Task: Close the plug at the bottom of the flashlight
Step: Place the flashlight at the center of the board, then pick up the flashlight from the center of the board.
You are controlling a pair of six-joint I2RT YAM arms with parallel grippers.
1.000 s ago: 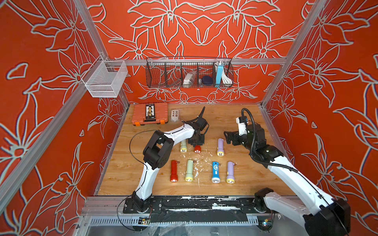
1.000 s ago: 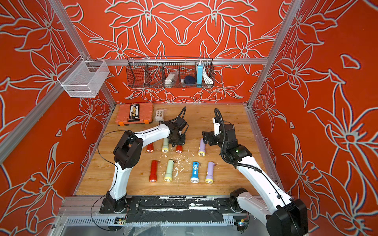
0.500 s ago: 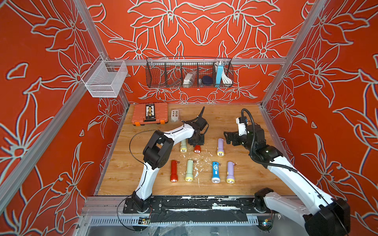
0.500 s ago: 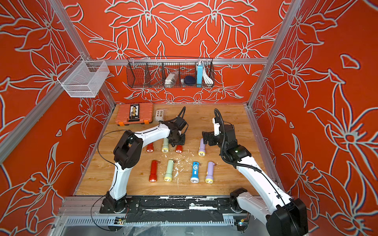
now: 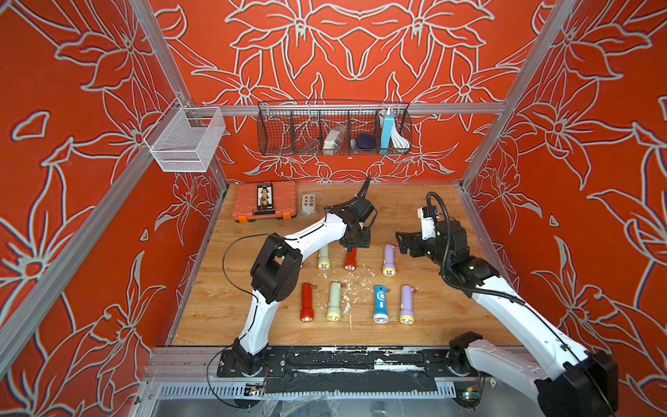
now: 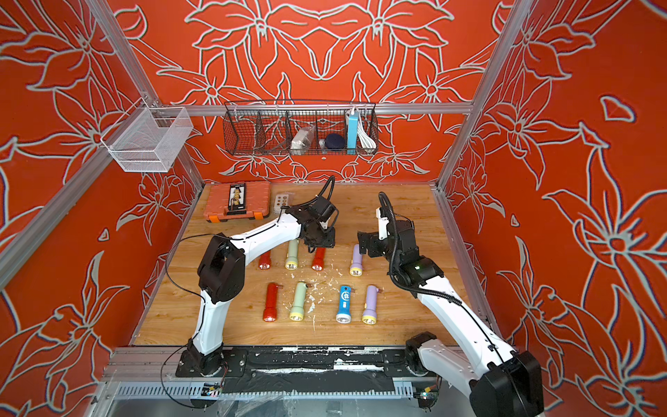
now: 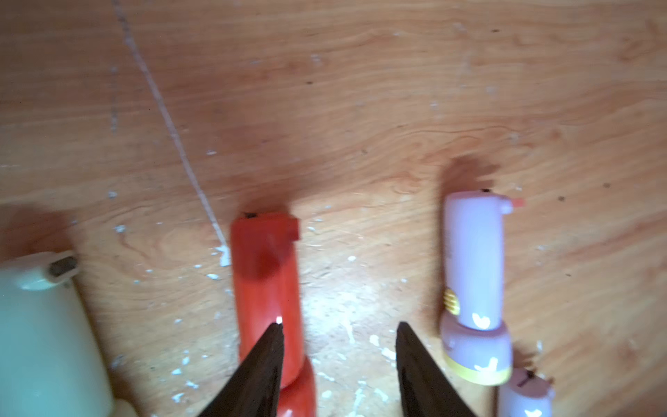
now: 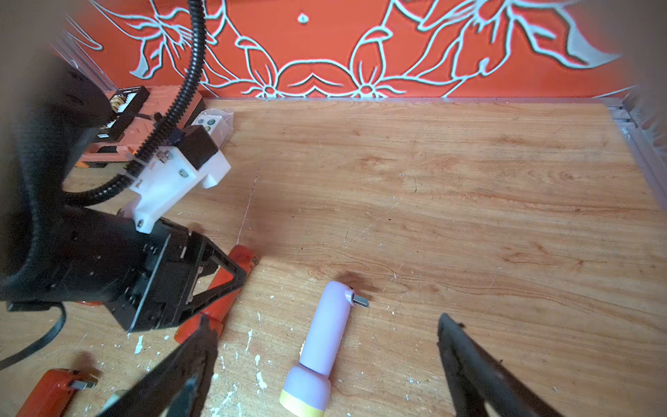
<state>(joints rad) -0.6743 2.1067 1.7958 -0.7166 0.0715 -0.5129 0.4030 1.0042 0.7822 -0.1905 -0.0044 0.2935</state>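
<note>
I've got the left claw [image 7: 339, 326] down low over the back row of flashlights on the wooden table [image 5: 415, 216], jaws parted a modest way and gripping nothing. One fingertip [image 7: 276, 334] sits over the barrel of the red flashlight [image 7: 265, 285], the other over bare wood beside it. That red flashlight lies flat between a pale green flashlight [image 7: 43, 325] and a purple flashlight [image 8: 326, 332], lens end toward the arm bases. At its tail corner I see a small red flap [image 7: 294, 229]; whether it's fully seated, I can't tell. Over on my other arm, the right claw [image 8: 325, 319] hangs above the purple flashlight, jaws spread wide, empty. Its metal plug [image 8: 360, 300] sticks out sideways at the tail.
</note>
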